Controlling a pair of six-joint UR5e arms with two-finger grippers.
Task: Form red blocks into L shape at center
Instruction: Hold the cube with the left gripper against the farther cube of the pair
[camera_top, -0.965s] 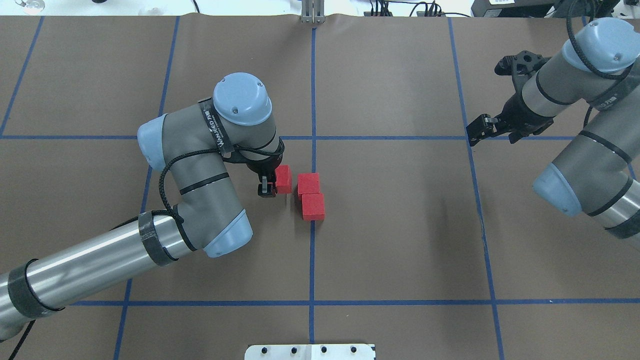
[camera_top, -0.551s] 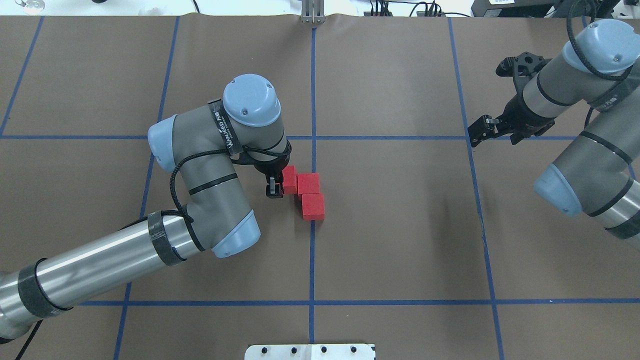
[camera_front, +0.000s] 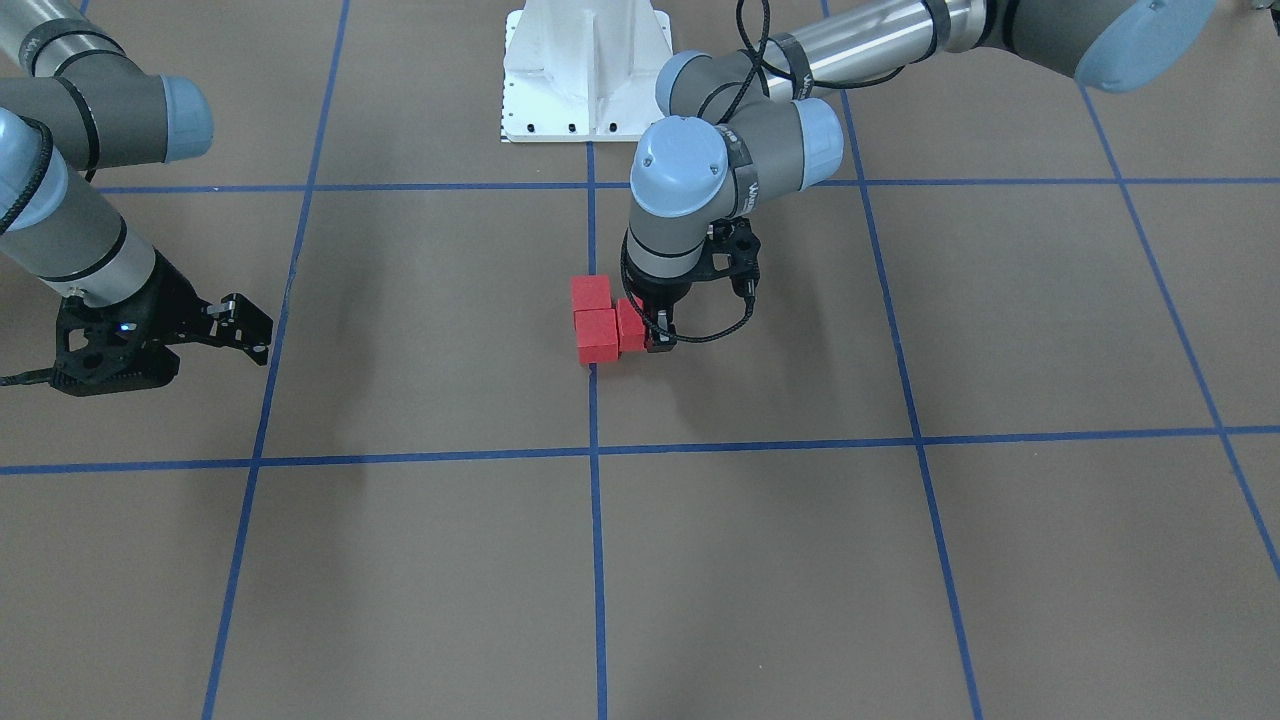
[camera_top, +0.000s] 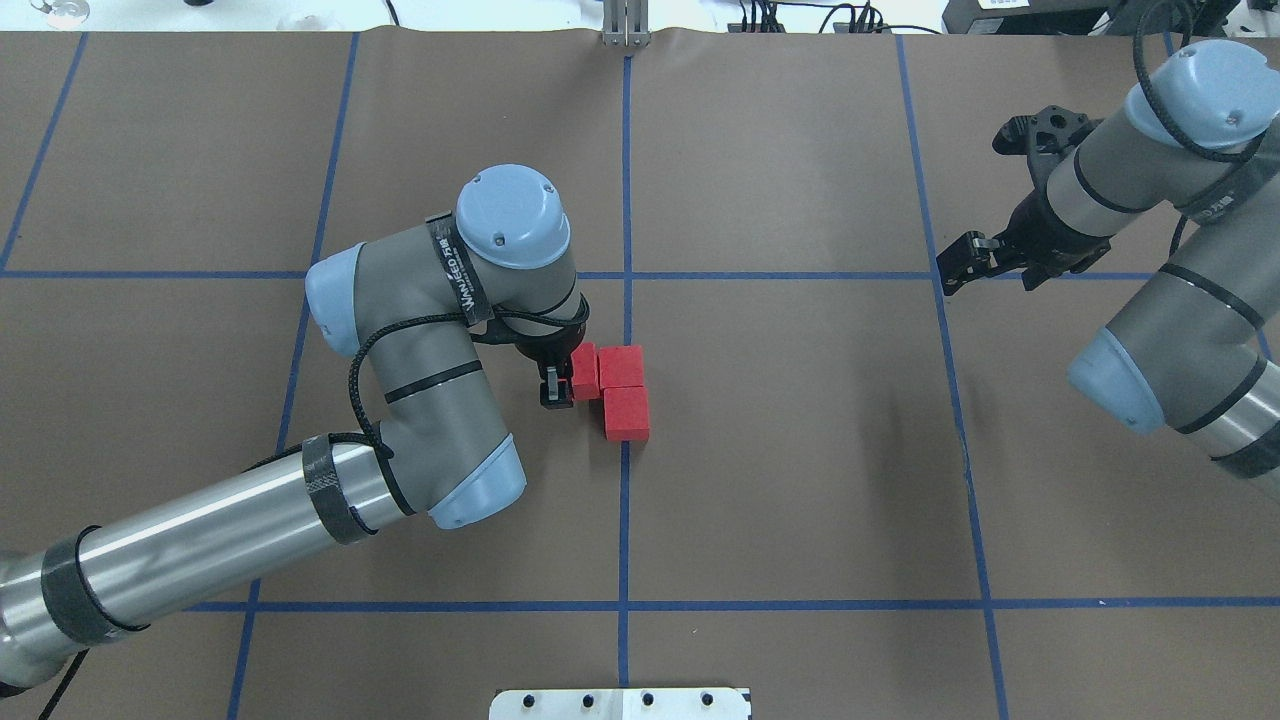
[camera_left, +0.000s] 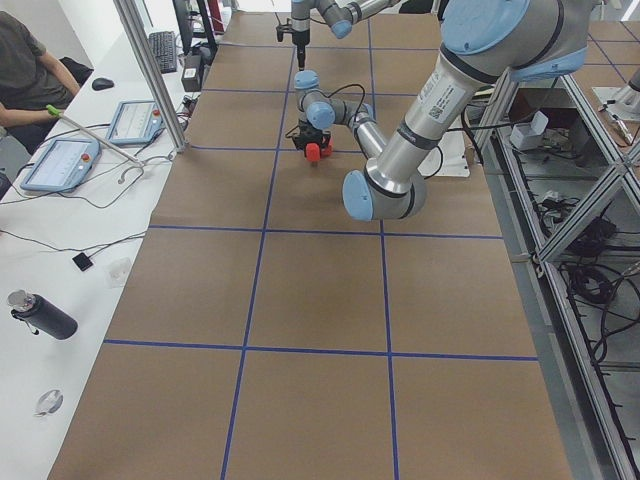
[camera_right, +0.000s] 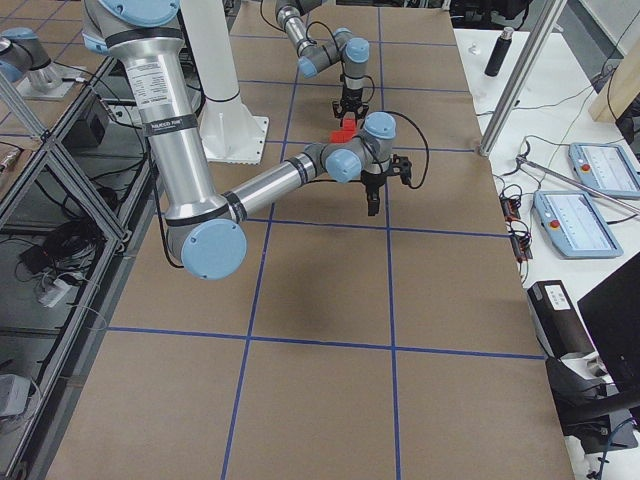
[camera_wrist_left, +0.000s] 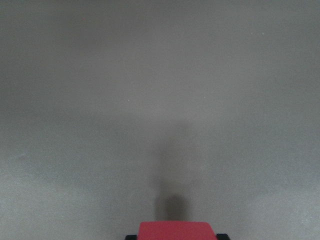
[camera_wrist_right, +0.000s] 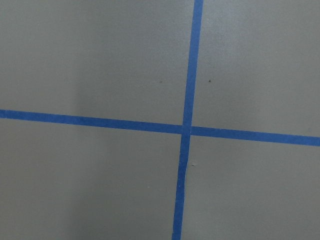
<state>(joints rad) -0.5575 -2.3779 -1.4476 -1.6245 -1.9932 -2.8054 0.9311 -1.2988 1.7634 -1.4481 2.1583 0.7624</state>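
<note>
Three red blocks lie by the blue tape line (camera_top: 625, 500) at the center of the brown floor. Two sit touching, one (camera_top: 620, 366) farther from the robot's base than the other (camera_top: 627, 414). My left gripper (camera_top: 573, 378) is shut on the third block (camera_top: 584, 371) and holds it against the left side of the farther one, making an L. From the front they show as a pair (camera_front: 591, 293) (camera_front: 597, 336) plus the held block (camera_front: 631, 325) in the left gripper (camera_front: 641, 331). The left wrist view shows the held block (camera_wrist_left: 175, 230) at the bottom edge. My right gripper (camera_top: 957, 263) (camera_front: 246, 326) hangs open and empty far to the right.
The white metal base (camera_top: 620, 703) (camera_front: 585, 70) stands at the robot's edge of the floor. The right wrist view shows only a crossing of blue tape lines (camera_wrist_right: 185, 129). A side table with tablets (camera_left: 58, 163) and a seated person (camera_left: 25, 75) lies beyond the far edge.
My left gripper has moved right with its red block, closing the gap until the block meets the farther block of the pair. The right arm has barely shifted.
</note>
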